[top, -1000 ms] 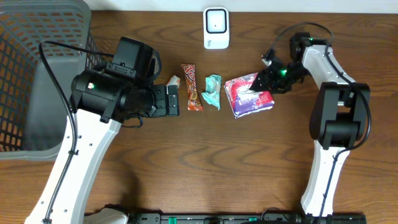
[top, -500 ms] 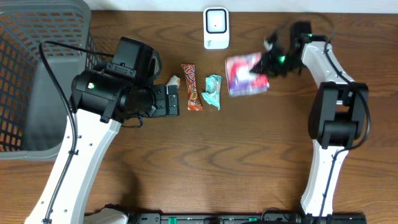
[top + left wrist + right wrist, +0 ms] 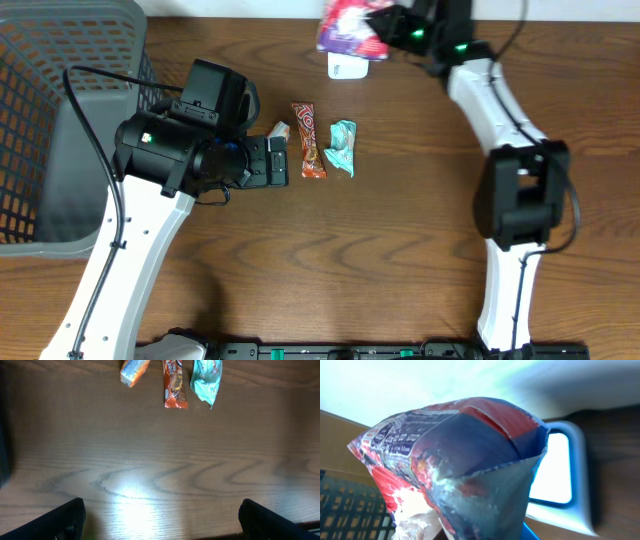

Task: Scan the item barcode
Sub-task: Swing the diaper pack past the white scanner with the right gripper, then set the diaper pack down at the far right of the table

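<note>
Above the one scanner [image 3: 347, 68], the right claw [image 3: 383, 20] is clamped on one bag [image 3: 345, 25]; the left claw [image 3: 160, 517] stands apart near three wrapped snacks [image 3: 309, 140].

Bench [image 3: 400, 260]: dark brown wood-grain surface. Pale wall [image 3: 230, 8] borders its far edge. Light glare [image 3: 127, 491] reflects on the grain.
</note>
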You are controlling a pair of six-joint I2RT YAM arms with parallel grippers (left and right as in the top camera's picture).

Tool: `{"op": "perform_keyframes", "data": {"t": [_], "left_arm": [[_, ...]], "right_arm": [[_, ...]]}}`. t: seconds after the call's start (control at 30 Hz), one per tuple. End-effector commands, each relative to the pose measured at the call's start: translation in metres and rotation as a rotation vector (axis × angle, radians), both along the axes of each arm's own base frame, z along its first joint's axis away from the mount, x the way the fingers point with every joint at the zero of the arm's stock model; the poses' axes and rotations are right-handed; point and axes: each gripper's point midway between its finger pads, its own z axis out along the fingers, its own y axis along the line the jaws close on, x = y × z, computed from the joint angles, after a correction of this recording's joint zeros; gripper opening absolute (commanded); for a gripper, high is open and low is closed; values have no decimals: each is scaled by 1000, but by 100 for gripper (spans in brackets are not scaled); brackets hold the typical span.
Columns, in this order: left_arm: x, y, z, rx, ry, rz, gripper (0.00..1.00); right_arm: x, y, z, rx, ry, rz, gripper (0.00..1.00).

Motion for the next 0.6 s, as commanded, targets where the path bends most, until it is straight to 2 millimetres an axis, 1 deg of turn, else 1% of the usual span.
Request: {"op": "perform_keyframes", "data": {"t": [0.0,0.1,0.17,0.27,0.33,0.37,0.4,0.47,0.5,0.53,0.57], "left_arm": [[-1,0,2,-4,-2,-4,98],[-1,0,2,-4,-2,-4,98],[-1,0,2,-4,-2,-4,98],[-1,0,2,-4,-2,-4,98],[-1,0,2,-4,-2,-4,98],[-1,0,2,-4,-2,-4,98],[-1,0,2,-4,-2,-4,98],[-1,0,2,-4,-2,-4,98],[-1,0,2,-4,-2,-4,98],[-1,0,2,-4,-2,-4,98],[-1,0,2,-4,-2,-4,98]], "right_arm": [[10,3,-11,49,42,-79,1],[14,0,-3,50,14,-93,1],[16,-11,3,55,9,-106,1],[17,-44,14,52,27,-154,1],[16,-80,20,39,67,-222,1],[14,-106,20,25,100,-278,1],[12,-127,19,18,132,-328,1],[2,-178,11,23,248,-471,1],[-7,-206,2,43,334,-563,1],[-17,-230,-7,68,414,-645,1],[-26,-249,-16,95,486,-713,1]]}}
